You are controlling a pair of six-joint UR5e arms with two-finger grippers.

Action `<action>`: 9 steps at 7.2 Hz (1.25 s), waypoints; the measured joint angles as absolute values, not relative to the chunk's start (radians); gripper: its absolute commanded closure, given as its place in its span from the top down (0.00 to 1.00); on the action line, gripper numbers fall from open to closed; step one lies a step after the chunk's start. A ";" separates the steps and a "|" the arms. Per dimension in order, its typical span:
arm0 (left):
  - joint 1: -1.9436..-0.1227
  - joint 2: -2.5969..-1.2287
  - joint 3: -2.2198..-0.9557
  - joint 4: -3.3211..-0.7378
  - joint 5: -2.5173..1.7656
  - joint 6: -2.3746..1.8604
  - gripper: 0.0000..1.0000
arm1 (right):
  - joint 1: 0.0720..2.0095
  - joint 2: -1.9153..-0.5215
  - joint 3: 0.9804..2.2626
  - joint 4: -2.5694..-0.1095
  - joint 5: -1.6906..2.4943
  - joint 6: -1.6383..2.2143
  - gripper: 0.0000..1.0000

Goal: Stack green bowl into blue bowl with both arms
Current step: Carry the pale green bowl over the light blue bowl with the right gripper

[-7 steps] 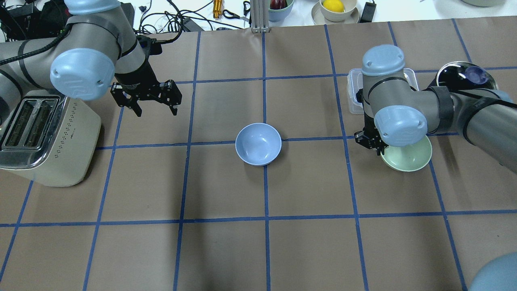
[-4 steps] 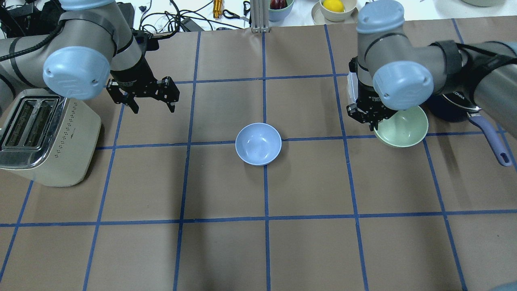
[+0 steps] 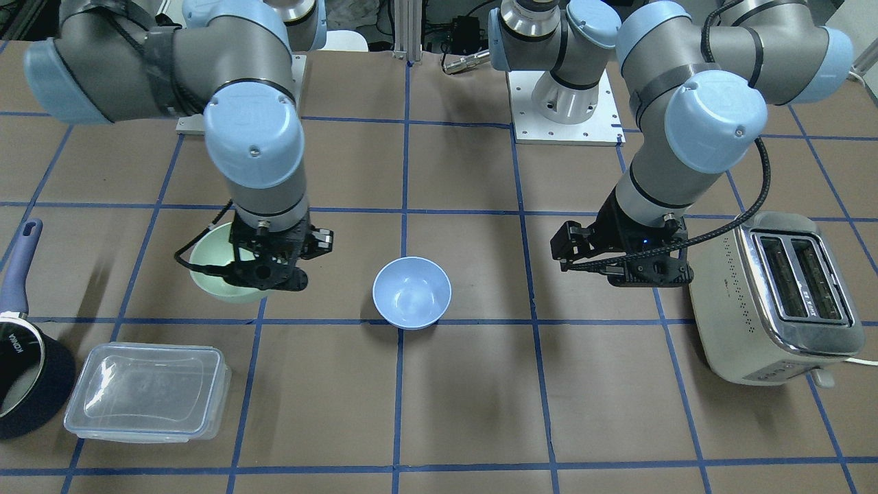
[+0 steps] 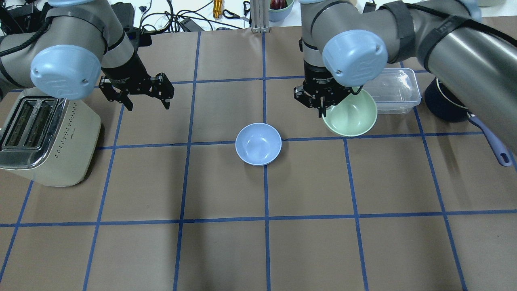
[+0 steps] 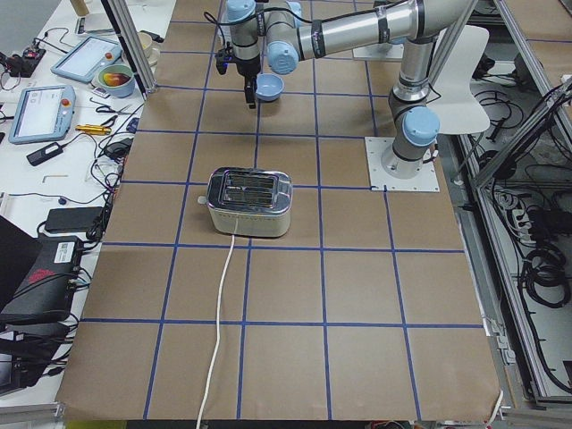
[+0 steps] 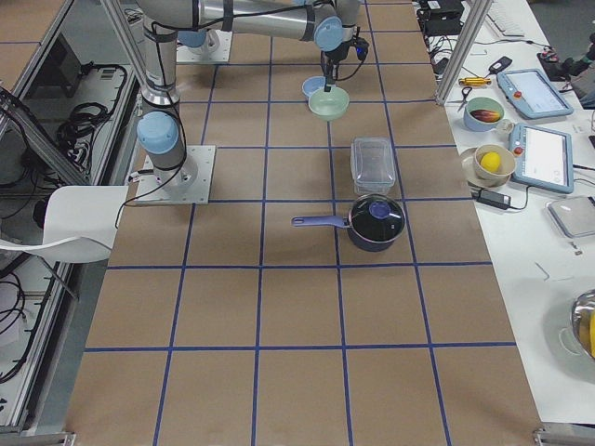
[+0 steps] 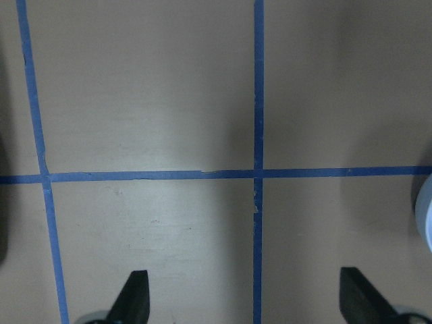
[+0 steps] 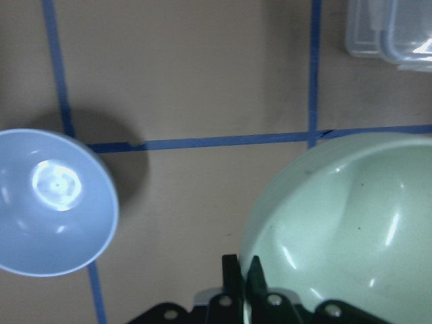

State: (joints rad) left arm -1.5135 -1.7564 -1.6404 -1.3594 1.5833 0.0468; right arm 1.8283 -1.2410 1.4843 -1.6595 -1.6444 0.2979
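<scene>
A: Where is the green bowl (image 4: 355, 117)?
B: Upright, with its rim clamped by the right tool (image 4: 323, 109). It hangs beside the blue bowl (image 4: 258, 144), apart from it and not yet inside it.
A: And the left tool (image 4: 148, 107)?
B: Its fingers are spread apart over the tabletop (image 4: 226, 182), near the toaster (image 4: 44, 141).

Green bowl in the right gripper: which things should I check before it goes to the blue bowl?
1. The right gripper is shut on the rim of the green bowl: ok.
2. The blue bowl stands upright and empty: ok.
3. The green bowl is above the blue bowl: not ok, off to one side.
4. The left gripper is open, apart from both bowls: ok.
5. The grip is firm enough: cannot tell.
</scene>
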 measured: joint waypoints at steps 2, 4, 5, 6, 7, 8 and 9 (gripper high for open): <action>-1.512 -1.755 -1.642 -1.359 1.583 0.036 1.00 | 1.921 -1.166 1.403 -1.651 -1.603 0.405 0.00; -1.512 -1.755 -1.648 -1.360 1.583 0.030 1.00 | 1.989 -1.105 1.334 -1.602 -1.588 0.481 0.00; -1.512 -1.754 -1.655 -1.360 1.583 0.030 1.00 | 2.011 -1.090 1.315 -1.588 -1.566 0.510 0.00; -1.512 -1.750 -1.660 -1.360 1.583 0.029 1.00 | 2.028 -1.071 1.296 -1.583 -1.540 0.531 0.00; -1.512 -1.748 -1.663 -1.360 1.583 0.029 1.00 | 2.039 -1.049 1.272 -1.583 -1.525 0.539 0.00; -1.512 -1.748 -1.664 -1.361 1.583 0.030 1.00 | 2.044 -1.019 1.236 -1.584 -1.520 0.542 0.00; -1.512 -1.747 -1.664 -1.361 1.583 0.032 1.00 | 2.046 -0.986 1.202 -1.584 -1.519 0.544 0.00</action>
State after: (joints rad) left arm -1.5125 -1.7475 -1.6641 -1.3606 1.5831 0.0322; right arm 2.0457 -0.9864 1.2021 -1.5842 -1.5193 0.5437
